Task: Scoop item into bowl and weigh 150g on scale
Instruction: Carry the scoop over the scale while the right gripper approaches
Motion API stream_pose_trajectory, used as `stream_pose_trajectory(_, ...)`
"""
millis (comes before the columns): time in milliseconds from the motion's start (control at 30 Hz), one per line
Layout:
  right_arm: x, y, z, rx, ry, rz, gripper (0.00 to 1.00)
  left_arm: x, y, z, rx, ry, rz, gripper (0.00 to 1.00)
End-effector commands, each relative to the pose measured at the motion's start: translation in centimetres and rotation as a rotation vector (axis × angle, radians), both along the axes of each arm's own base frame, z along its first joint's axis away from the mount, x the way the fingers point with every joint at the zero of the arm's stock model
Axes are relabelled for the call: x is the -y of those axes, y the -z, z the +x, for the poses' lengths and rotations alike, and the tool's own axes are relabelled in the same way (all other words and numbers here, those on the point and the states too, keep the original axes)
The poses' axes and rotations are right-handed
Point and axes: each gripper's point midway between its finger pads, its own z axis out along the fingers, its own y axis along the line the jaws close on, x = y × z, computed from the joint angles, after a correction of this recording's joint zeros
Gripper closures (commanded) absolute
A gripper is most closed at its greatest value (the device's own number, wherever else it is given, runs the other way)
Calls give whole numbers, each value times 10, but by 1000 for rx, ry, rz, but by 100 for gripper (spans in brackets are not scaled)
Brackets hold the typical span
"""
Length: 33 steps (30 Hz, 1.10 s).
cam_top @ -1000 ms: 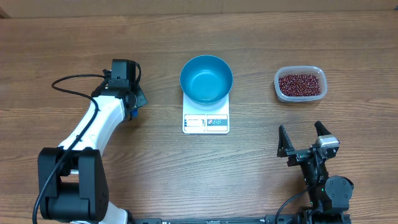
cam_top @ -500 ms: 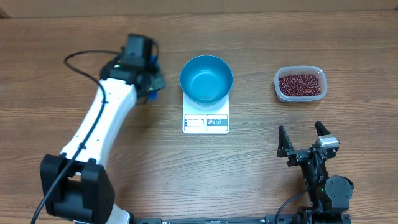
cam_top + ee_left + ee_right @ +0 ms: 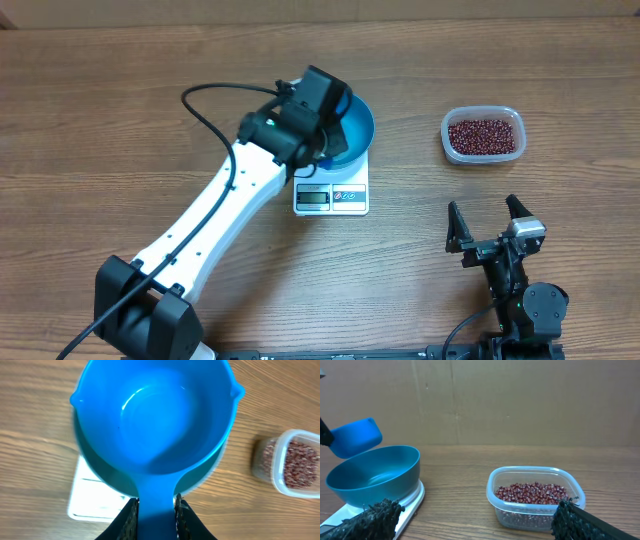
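My left gripper (image 3: 156, 510) grips the empty scoop (image 3: 155, 425) over the bowl (image 3: 358, 128); right gripper (image 3: 489, 222) gapes. I should clear its rim toward the beans (image 3: 484, 135).

The counter (image 3: 150, 60) is seen as matt, grained wood. The bowl (image 3: 380, 490) and scoop (image 3: 155, 420) are finished in smooth, glossy blue plastic. The tub (image 3: 535, 515) is formed of clear plastic, and the scale (image 3: 350, 198) of smooth white plastic.

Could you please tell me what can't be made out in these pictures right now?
Scale reading: too small overhead, blurred or hidden in both wrist views.
Bowl floor: left arm covers it overhead; scoop covers it in the left wrist view.
Left gripper: partly hidden under its own arm overhead.
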Motion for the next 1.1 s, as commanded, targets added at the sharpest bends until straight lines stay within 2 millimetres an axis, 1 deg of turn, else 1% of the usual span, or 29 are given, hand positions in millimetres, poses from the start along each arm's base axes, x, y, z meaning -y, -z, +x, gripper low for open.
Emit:
stream_pose_trajectory(0,-21,-3,-4,1,-125,101,0,18,-13,-3,1,-86,-84,96)
stream_pose_trajectory(100,-54,-3,-17,-108,-323,422,0,26,-13,-8,-19,-141,-120,96)
stream_pose_trajectory(133,-65,-3,-23,-191,-389,602,0,29,-13,-11,-30,-180,-140,96)
stream_pose_trajectory(167,-69,-3,-26,-233,-408,692,0,30,-13,-12,-35,-195,-149,96)
stream_pose_trajectory(200,-73,-4,-28,-305,-425,850,0,32,-13,-13,-43,-213,-162,96)
stream_pose_trajectory(333,-82,-2,-35,-463,-453,1127,0,43,-13,-22,-56,-221,-180,96)
stream_pose_trajectory(467,-90,-4,-42,-489,-509,1111,0,55,-13,-31,-72,-226,-200,96)
stream_pose_trajectory(567,-99,-18,-51,-470,-612,1067,0,60,-13,-36,-84,-243,-218,96)
stream_pose_trajectory(633,-103,-33,-57,-418,-681,1025,0,64,-12,-39,-116,-272,-252,96)
stream_pose_trajectory(767,-107,-47,-66,-389,-730,960,1,73,-12,-46,-189,-324,-327,96)
stream_pose_trajectory(833,-107,-46,-66,-398,-715,933,1,74,-13,-46,-191,-323,-332,96)
stream_pose_trajectory(900,-104,-38,-64,-434,-650,887,1,74,-13,-46,-191,-323,-332,96)
stream_pose_trajectory(967,-99,-34,-62,-457,-582,850,1,74,-13,-47,-190,-322,-331,96)
stream_pose_trajectory(1067,-93,-39,-55,-484,-510,794,1,73,-13,-46,-172,-332,-318,96)
